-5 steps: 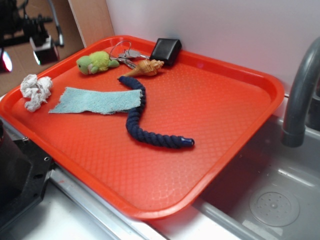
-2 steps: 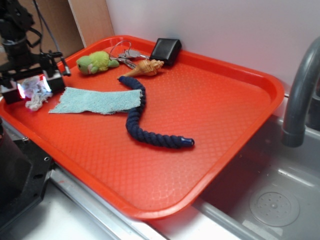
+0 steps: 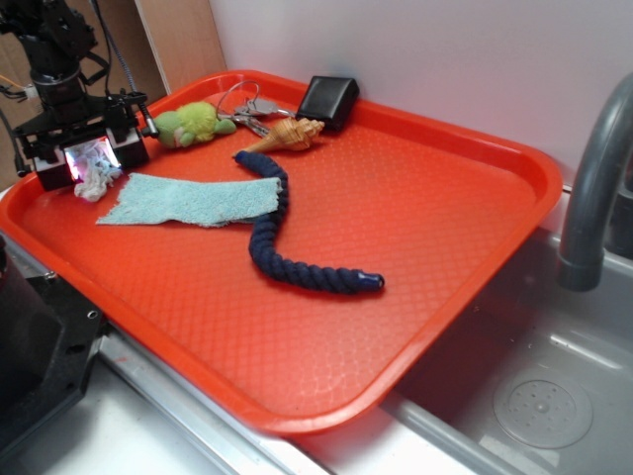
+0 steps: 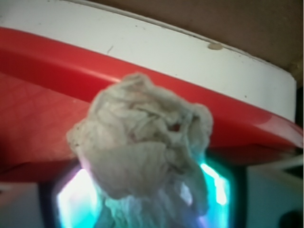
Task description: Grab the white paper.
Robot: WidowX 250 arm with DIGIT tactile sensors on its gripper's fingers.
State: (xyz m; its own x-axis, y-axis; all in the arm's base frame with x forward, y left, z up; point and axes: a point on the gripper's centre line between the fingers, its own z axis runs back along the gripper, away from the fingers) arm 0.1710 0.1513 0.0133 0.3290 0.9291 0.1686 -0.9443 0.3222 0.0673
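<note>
Gripper (image 3: pixel 91 158) straddles white paper (image 3: pixel 94 170) — blue cloth (image 3: pixel 193 199) beside; plush (image 3: pixel 194 123) near.

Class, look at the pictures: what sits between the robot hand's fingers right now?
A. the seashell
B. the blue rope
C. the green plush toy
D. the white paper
D: the hand is closed around the white paper at the tray's left edge, while the other items lie apart from it.
</note>
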